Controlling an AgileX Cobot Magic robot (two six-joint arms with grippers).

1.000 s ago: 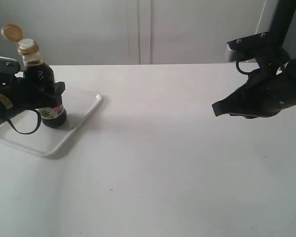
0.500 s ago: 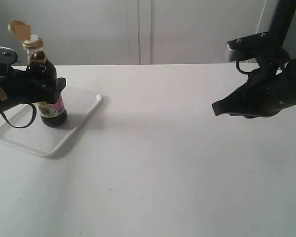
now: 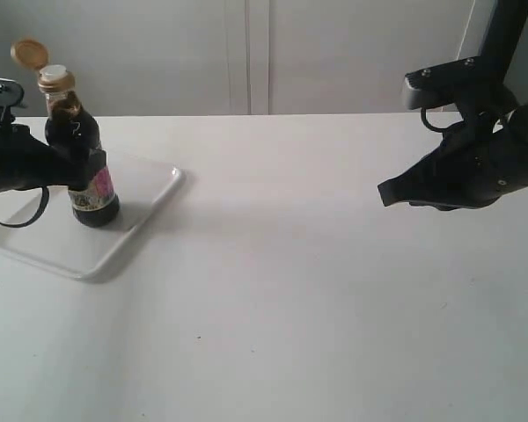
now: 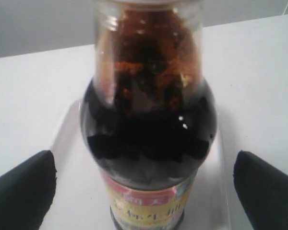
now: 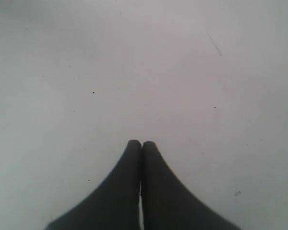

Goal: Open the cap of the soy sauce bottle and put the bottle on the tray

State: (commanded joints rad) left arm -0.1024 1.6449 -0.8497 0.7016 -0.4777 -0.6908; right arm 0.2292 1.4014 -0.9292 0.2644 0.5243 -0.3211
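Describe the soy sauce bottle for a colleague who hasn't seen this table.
Look to the white tray at the table's far left. Standing upright on it is the soy sauce bottle: dark liquid, pink and yellow label, its golden cap flipped open.

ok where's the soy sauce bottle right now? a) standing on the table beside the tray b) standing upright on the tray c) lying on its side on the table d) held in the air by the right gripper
b: the soy sauce bottle stands upright on the tray, its cap flipped open; the left gripper sits open with a finger on either side.
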